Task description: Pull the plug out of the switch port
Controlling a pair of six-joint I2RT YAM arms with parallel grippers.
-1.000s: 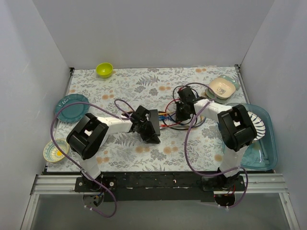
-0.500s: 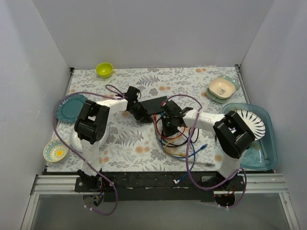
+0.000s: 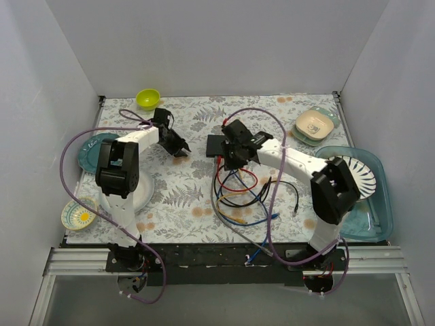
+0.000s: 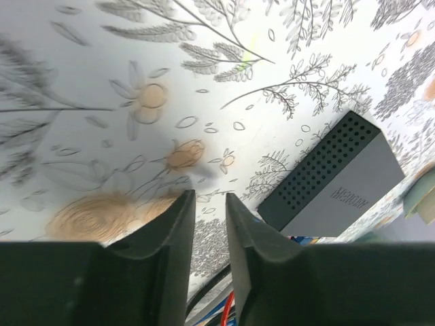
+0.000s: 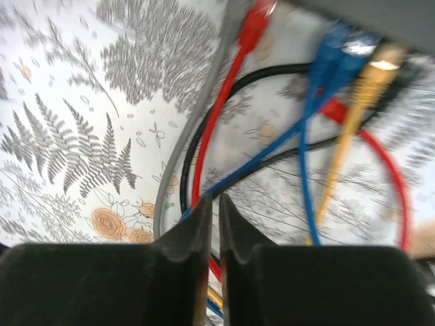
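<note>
The switch (image 3: 215,144), a flat dark box, lies at the back middle of the floral mat with coloured cables fanning toward me. My right gripper (image 3: 234,153) hovers at its port edge. In the right wrist view its jaws (image 5: 218,198) are shut with nothing clearly between them, just above a blue cable (image 5: 272,155). Red (image 5: 255,20), blue (image 5: 336,58) and yellow (image 5: 377,75) plugs sit in the switch ports at the top. My left gripper (image 3: 179,145) is left of the switch, apart from it. Its jaws (image 4: 210,197) are slightly open and empty, with the switch (image 4: 333,180) to their right.
A green bowl (image 3: 147,99) sits at the back left, a teal plate (image 3: 95,153) and a small patterned bowl (image 3: 79,214) at the left. A beige dish (image 3: 316,123) and a teal bin (image 3: 370,210) holding a white ribbed plate stand at the right. Loose cables (image 3: 238,197) cover the middle.
The left gripper carried the switch toward the back, has let go of it and now sits to its left. The right gripper followed the switch, and the cables now trail toward me.
</note>
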